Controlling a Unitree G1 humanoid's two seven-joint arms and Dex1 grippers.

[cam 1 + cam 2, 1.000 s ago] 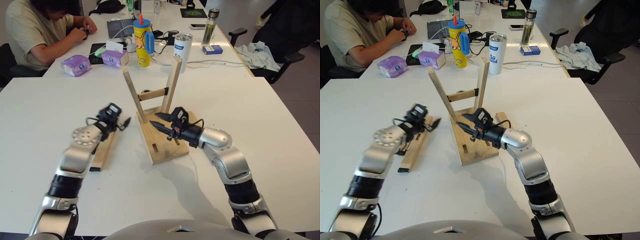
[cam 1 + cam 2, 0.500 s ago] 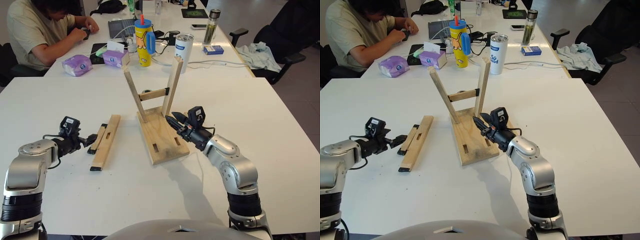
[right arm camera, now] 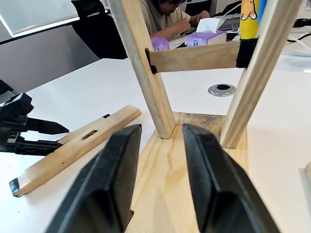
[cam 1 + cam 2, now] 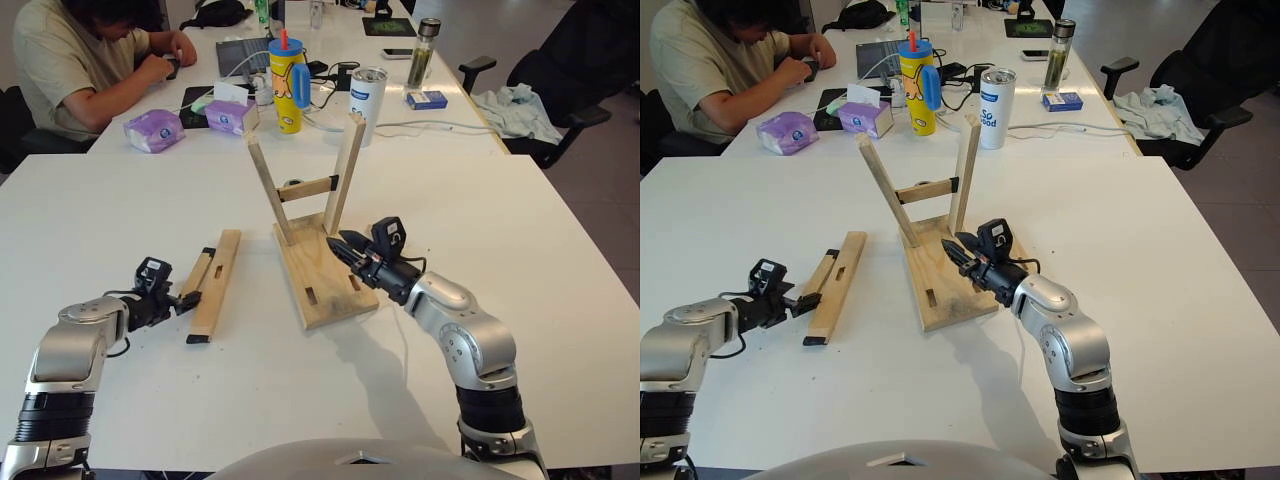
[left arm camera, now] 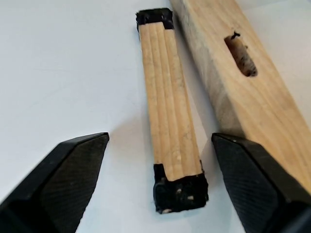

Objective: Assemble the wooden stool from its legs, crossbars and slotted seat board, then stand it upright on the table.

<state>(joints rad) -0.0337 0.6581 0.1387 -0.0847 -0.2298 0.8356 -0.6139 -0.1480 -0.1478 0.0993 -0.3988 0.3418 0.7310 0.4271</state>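
Where the white table [image 4: 520, 260] ends (far side), a desk [image 4: 440, 140] begins.

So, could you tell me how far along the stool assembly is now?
Done: two legs stand in the seat board, joined by a crossbar. In hand: nothing gripped; the open left gripper brackets the end of the loose crossbar, the right gripper hovers open over the board. Left: the two loose legs, that crossbar, then standing it upright.
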